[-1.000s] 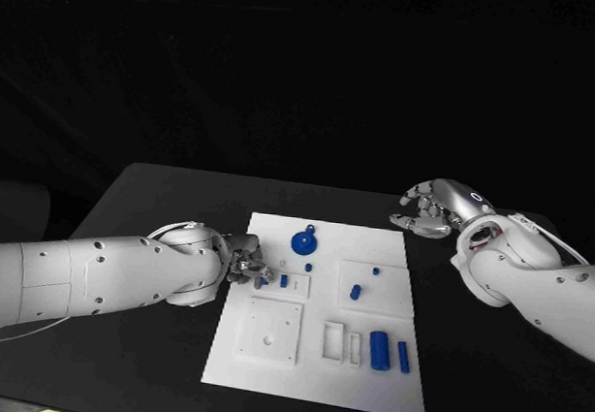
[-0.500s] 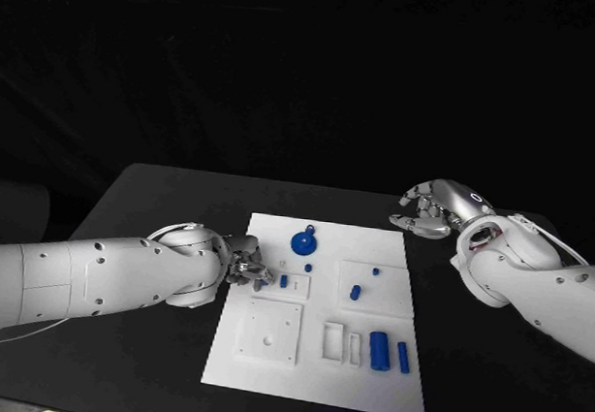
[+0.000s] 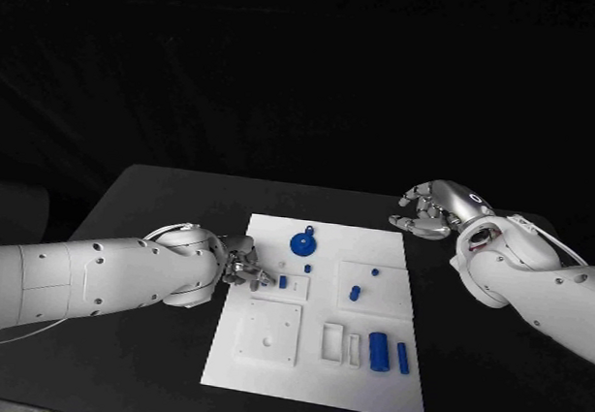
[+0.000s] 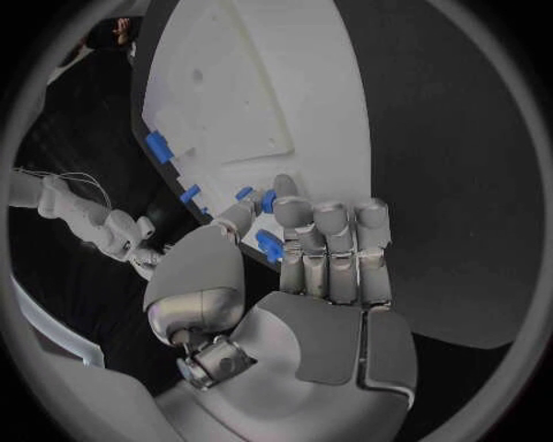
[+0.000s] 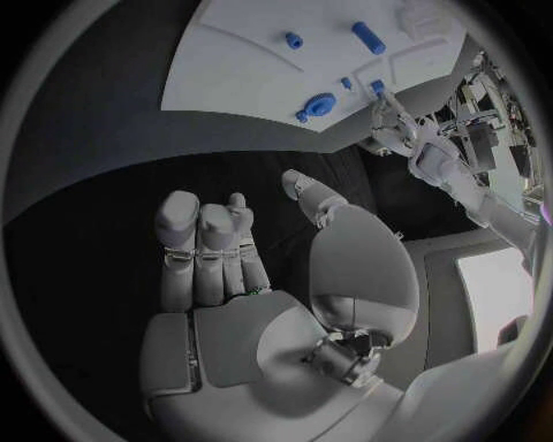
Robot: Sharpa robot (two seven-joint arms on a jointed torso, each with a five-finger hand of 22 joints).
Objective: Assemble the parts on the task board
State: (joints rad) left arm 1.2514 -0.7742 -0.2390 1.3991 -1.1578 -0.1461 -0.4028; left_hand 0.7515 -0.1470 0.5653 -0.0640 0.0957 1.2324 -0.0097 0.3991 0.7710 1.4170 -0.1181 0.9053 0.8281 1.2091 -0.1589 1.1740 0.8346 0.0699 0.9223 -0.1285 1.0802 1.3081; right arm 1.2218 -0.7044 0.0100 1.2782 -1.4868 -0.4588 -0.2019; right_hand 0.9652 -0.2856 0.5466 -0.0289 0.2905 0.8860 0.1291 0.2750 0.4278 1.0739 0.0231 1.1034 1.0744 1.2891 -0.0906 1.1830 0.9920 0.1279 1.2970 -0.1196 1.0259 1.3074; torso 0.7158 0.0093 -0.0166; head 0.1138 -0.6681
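The white task board (image 3: 378,247) lies mid-table. My left hand (image 3: 244,265) hovers at the board's left edge, fingers together and thumb opposed. In the left wrist view a small blue part (image 4: 271,245) sits pinched between its thumb and fingers (image 4: 332,241). Another small blue part (image 3: 281,281) stands just beside the hand on the board. A blue round part (image 3: 303,241) lies farther back. My right hand (image 3: 431,208) hovers off the board's far right corner, fingers curled in and holding nothing.
A short blue peg (image 3: 355,291) lies right of centre, and two larger blue blocks (image 3: 379,350) stand at the near right. A raised white square plate (image 3: 271,330) sits at the near left. Black table (image 3: 158,204) surrounds the board.
My left hand's fingers have shifted slightly at the board's left edge. The right arm has not moved.
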